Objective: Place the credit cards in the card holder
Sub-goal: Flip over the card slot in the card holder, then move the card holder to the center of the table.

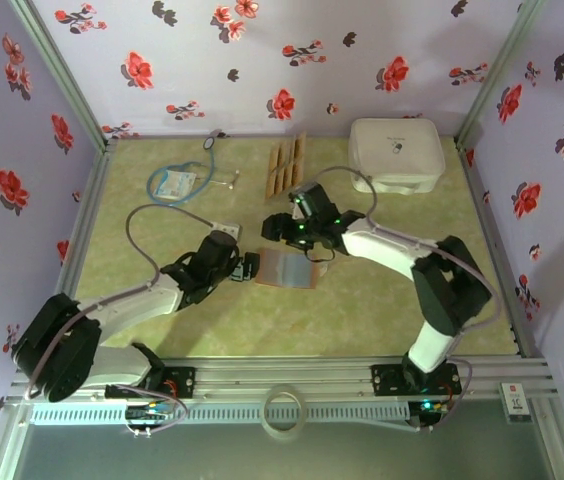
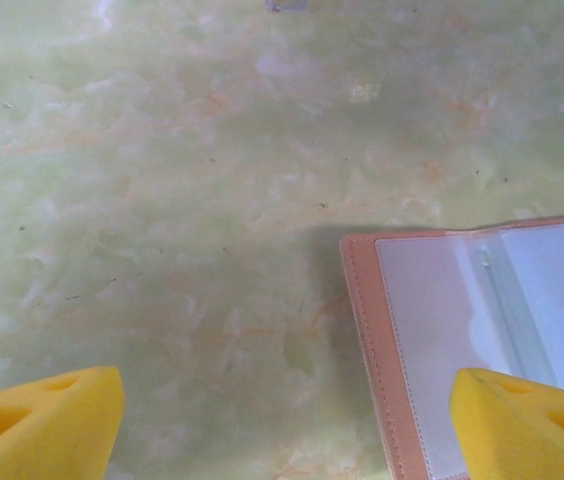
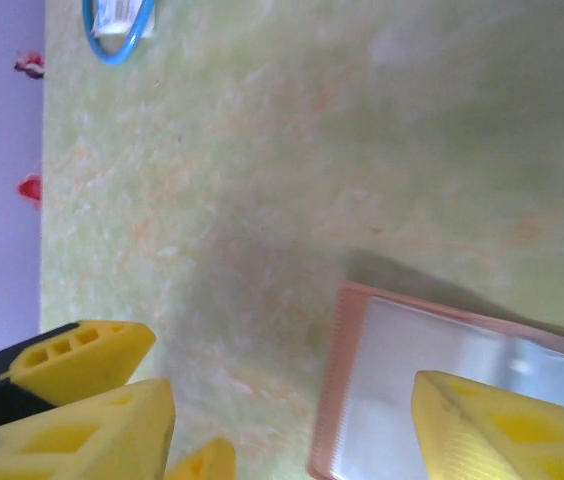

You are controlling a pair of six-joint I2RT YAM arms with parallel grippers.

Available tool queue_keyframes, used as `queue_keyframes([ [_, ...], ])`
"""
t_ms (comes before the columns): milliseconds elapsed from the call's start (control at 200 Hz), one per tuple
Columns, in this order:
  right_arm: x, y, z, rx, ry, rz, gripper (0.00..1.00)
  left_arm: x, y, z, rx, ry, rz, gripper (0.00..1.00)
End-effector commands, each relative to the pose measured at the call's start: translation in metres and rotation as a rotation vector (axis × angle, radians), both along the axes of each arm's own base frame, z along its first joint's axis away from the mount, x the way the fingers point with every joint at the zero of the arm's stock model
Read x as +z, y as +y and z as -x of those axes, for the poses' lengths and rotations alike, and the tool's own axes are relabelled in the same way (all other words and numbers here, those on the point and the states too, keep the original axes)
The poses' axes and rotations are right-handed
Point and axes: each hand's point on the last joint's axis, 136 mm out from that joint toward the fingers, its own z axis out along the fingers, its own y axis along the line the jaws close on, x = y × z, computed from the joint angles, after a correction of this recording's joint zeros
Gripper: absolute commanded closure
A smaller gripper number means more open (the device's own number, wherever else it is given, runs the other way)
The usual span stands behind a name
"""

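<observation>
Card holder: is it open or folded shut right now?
Open. The card holder lies spread flat on the table, and both wrist views show its clear inner pockets facing up inside the reddish-brown border.

You've got the card holder point(image 1: 287, 270) lying opened flat around the middle of the table point(image 1: 382, 310). Your left gripper point(image 1: 250, 266) sits just off its left edge, and your right gripper point(image 1: 280, 232) hangs by its far-left corner. Behind the card holder, well apart from it, is a brown wooden slotted rack. Left of it is the stethoscope point(image 1: 184, 180). Right of it, in the far right corner, sits the case point(image 1: 395, 152). A ring point(image 1: 284, 410) lies on the near rail between the arm bases.
</observation>
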Motion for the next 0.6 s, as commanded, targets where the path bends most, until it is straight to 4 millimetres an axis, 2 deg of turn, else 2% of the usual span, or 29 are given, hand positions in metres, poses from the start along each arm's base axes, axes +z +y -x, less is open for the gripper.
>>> queue_keyframes([
  [0,-0.031,-0.060,0.013,-0.065,0.015,0.243,0.35,0.005,-0.010,-0.010,-0.041,-0.004,-0.031,0.14],
  [130,-0.045,-0.097,0.026,-0.103,0.011,0.351,0.35,-0.001,-0.018,-0.016,-0.071,0.020,-0.063,0.13],
  [215,-0.053,-0.111,0.033,-0.118,0.018,0.373,0.36,-0.004,-0.024,-0.021,-0.084,0.034,-0.084,0.12],
  [440,-0.072,-0.124,0.040,-0.130,0.047,0.384,0.39,-0.018,-0.037,-0.027,-0.132,0.066,-0.133,0.08],
  [595,-0.084,-0.122,0.039,-0.105,0.064,0.371,0.50,-0.034,-0.037,-0.025,-0.138,0.096,-0.165,0.07],
])
